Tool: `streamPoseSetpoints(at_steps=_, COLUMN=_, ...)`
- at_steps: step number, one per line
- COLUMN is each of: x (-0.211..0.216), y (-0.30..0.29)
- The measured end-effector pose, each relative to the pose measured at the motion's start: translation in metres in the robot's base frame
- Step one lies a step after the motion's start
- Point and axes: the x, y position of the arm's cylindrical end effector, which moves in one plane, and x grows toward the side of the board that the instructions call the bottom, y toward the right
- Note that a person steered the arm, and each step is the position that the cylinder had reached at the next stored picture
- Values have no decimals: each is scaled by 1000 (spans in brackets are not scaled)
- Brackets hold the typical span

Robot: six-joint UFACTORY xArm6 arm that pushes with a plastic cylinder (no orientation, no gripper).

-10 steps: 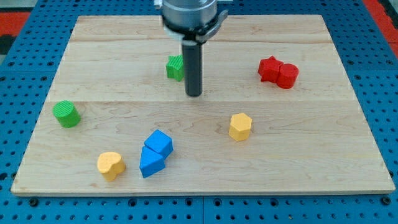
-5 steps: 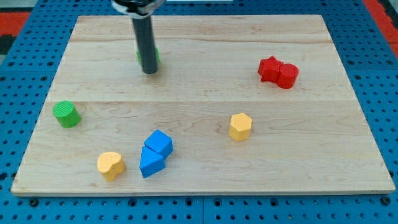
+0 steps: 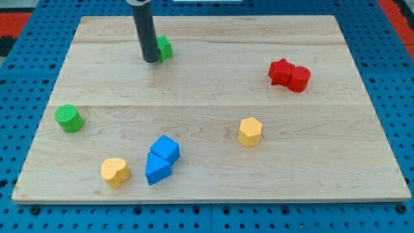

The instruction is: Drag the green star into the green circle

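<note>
My tip [image 3: 151, 61] down on the counter [image 3: 213, 123] near the view's top left, touching the left side of the green star [image 3: 164, 48]. No gripper here, only a plain dark rod, holding nothing. Green circle [image 3: 68, 119] well apart, toward the view's left edge. Red blocks [image 3: 289, 74] at right; yellow [image 3: 249, 131] and blue [image 3: 162, 159] ones lower.

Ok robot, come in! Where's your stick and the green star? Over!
My tip touching green star's left side. Green circle far off, lower left. Nothing between them.
</note>
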Motion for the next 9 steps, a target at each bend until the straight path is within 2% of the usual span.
streamPoseSetpoints(at_steps=3, x=3, y=12)
streamPoseSetpoints(at_steps=4, x=3, y=49)
streamPoseSetpoints(at_steps=5, x=-15, y=66)
streamPoseSetpoints(at_steps=6, x=-47, y=42)
streamPoseSetpoints(at_steps=8, x=-43, y=-65)
streamPoseSetpoints(at_steps=9, x=-79, y=-78)
